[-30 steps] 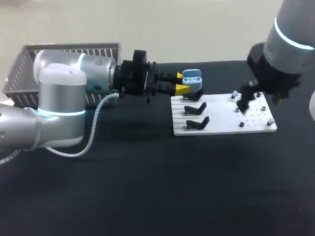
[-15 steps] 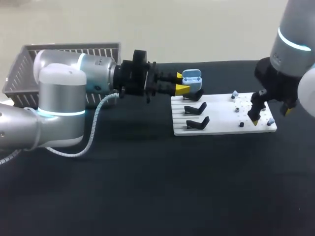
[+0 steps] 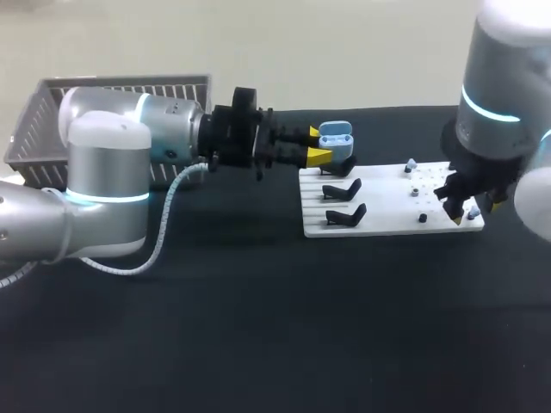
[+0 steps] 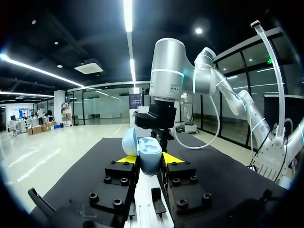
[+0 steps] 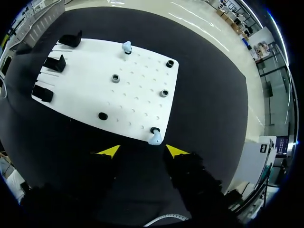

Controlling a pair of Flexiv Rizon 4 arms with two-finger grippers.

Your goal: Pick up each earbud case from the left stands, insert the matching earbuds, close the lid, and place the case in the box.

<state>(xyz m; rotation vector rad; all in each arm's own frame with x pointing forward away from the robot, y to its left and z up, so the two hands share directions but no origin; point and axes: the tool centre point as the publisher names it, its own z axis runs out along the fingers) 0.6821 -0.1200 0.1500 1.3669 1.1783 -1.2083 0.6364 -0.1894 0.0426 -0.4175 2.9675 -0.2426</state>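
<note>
Sitting pinched in the left claw point(image 4: 148, 159), the blue earbud case point(image 4: 146, 149).

Left pincer point(image 3: 317, 144) clamped, right pincer point(image 5: 142, 151) spread

Silver-grey and rounded all along the left arm point(image 3: 103, 163), with a cyan ring point(image 3: 105, 197) glowing at the joint. Black ribbed wrist ahead of it, a white coiled cable point(image 3: 166, 209) alongside. Bright yellow tips on the left tool point(image 3: 318, 144), black finger blocks point(image 4: 116, 178) studded with round screws. Same silver shell and cyan band on the right arm point(image 3: 508, 52); black right tool point(image 5: 142, 151), yellow-tipped too.
</note>
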